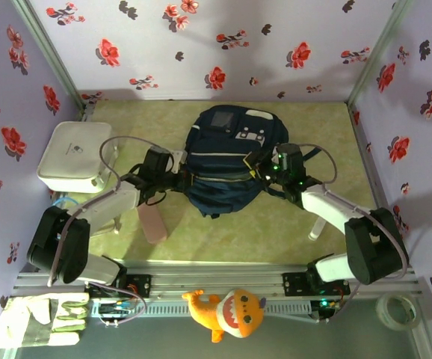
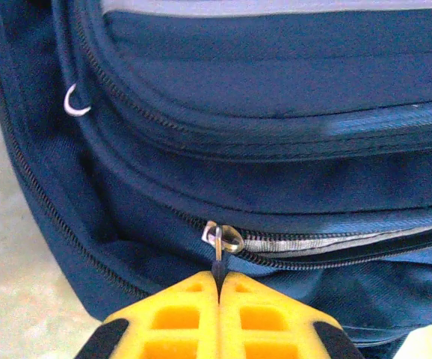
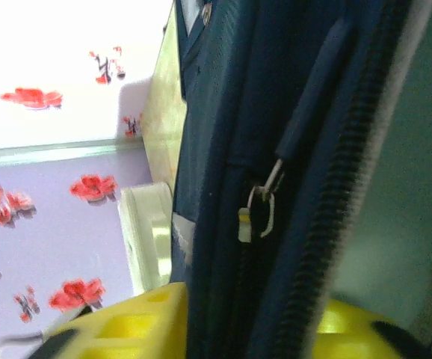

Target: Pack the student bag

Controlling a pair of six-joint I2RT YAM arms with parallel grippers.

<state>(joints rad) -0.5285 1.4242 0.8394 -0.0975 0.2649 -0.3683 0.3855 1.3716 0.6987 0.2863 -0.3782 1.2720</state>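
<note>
The navy student bag (image 1: pixel 227 161) lies in the middle of the table, its grey patch toward the back wall. My left gripper (image 1: pixel 177 179) is at the bag's left side. In the left wrist view its yellow fingers (image 2: pixel 179 318) are pressed together, and the left gripper (image 2: pixel 220 288) is shut on the dark pull tab of a silver zipper slider (image 2: pixel 223 239); the zip is parted to the slider's right. My right gripper (image 1: pixel 264 170) is at the bag's right side. The right gripper (image 3: pixel 253 329) has thick bag fabric (image 3: pixel 223 149) filling the space between its fingers, beside another zipper pull (image 3: pixel 261 213).
A white rounded box (image 1: pixel 74 157) stands at the left, also in the right wrist view (image 3: pixel 147 239). A pink flat object (image 1: pixel 152 222) lies in front of the bag. A plush shark (image 1: pixel 227 310), a glove (image 1: pixel 40 320) and a tape roll (image 1: pixel 397 310) lie beyond the near rail.
</note>
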